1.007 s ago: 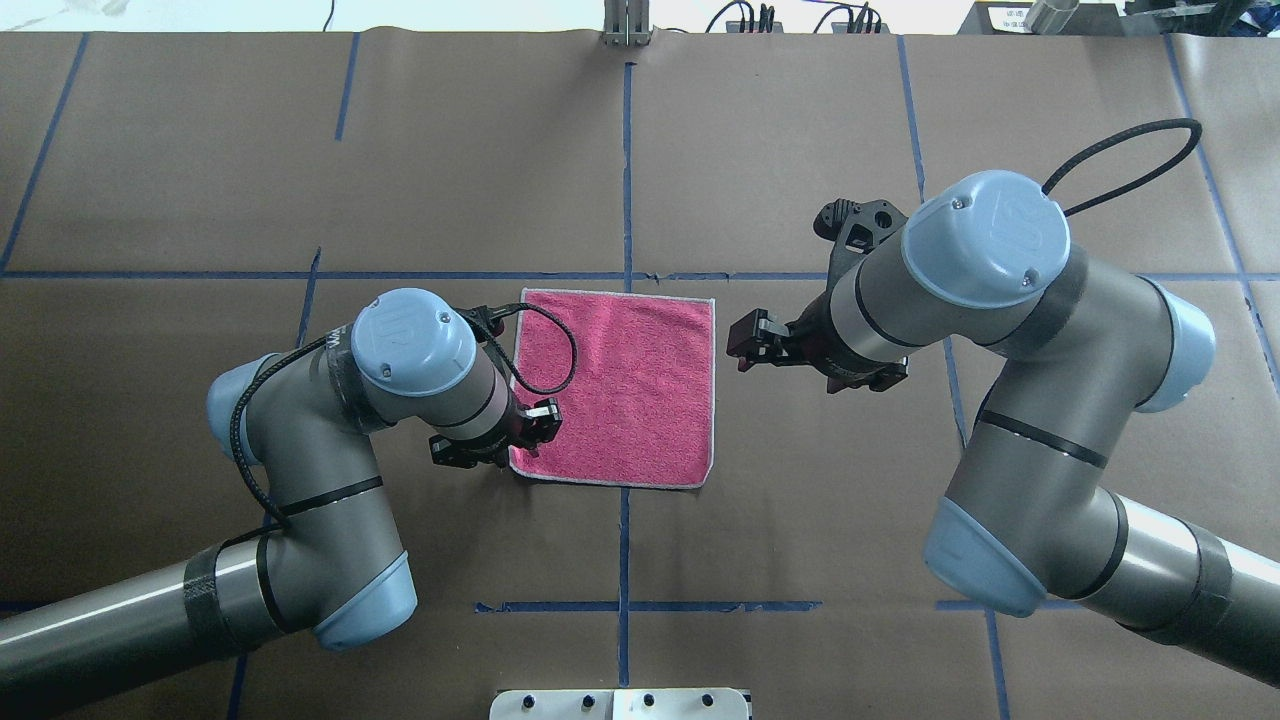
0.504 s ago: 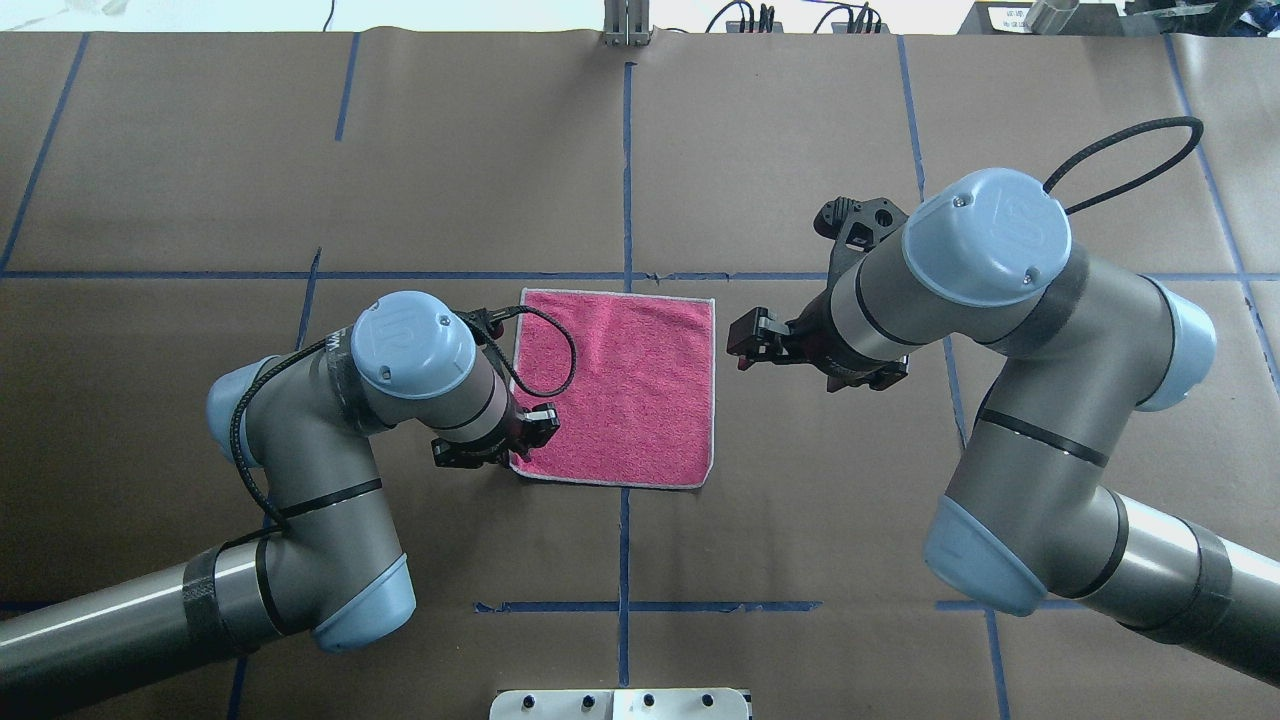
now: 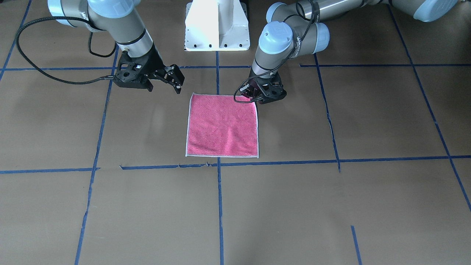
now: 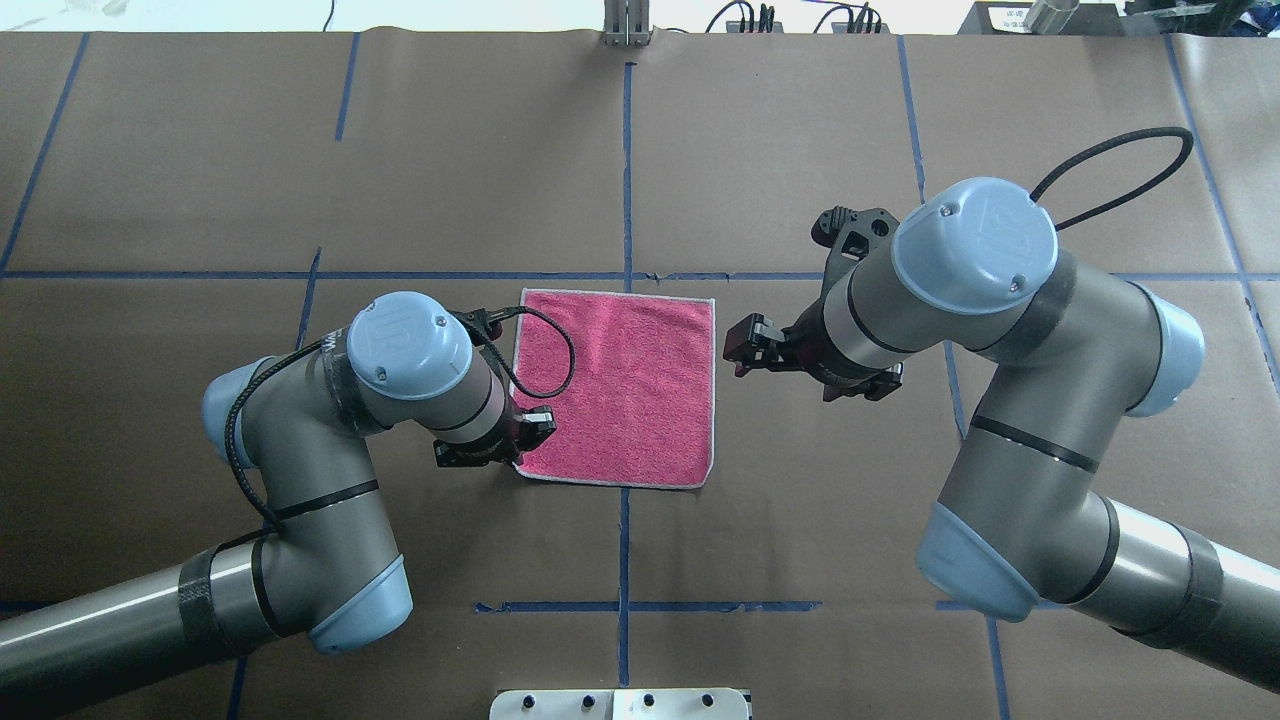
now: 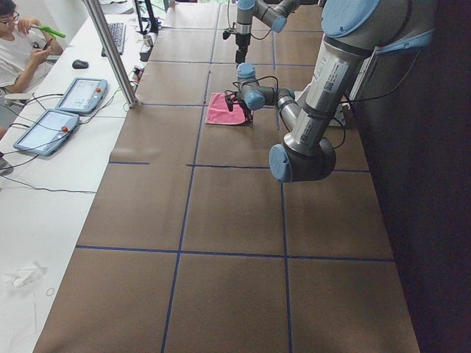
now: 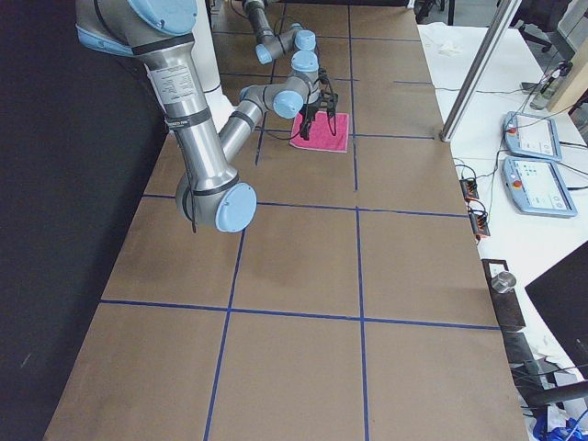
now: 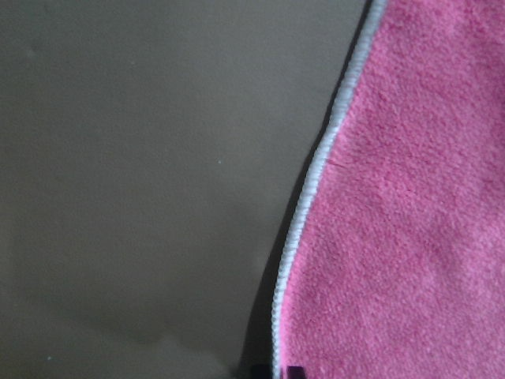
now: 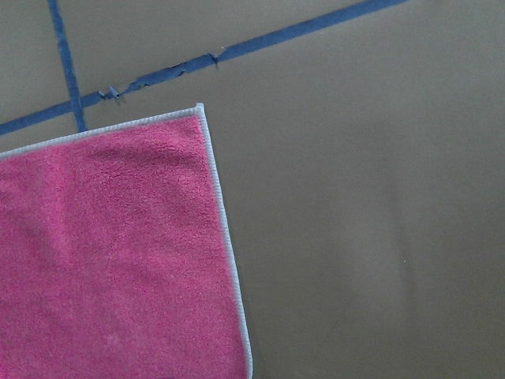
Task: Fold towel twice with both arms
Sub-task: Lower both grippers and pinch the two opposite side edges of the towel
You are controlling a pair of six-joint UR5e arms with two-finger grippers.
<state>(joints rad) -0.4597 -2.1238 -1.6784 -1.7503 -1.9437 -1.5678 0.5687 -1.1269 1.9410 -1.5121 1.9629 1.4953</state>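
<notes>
The towel (image 4: 625, 385) lies flat on the brown table, pink-red face up, with a light grey border; it also shows in the front view (image 3: 222, 125). My left gripper (image 4: 525, 438) is low at the towel's near-left corner and shut on its edge. In the left wrist view the towel's border (image 7: 316, 174) bows and runs down between two dark tips at the bottom. My right gripper (image 4: 742, 350) is open and empty, held above the table just right of the towel's right edge. The right wrist view shows the towel's far-right corner (image 8: 197, 110).
Blue tape lines (image 4: 627, 170) cross the brown paper. The white pedestal base (image 3: 217, 25) stands at the robot's side of the table. A metal post (image 5: 110, 51) and tablets (image 5: 48, 129) are beside the table, with a seated person (image 5: 18, 44).
My left gripper has closed on the towel's near-left corner and its visible finger has drawn in. The right arm has shifted slightly left, its gripper still open.
</notes>
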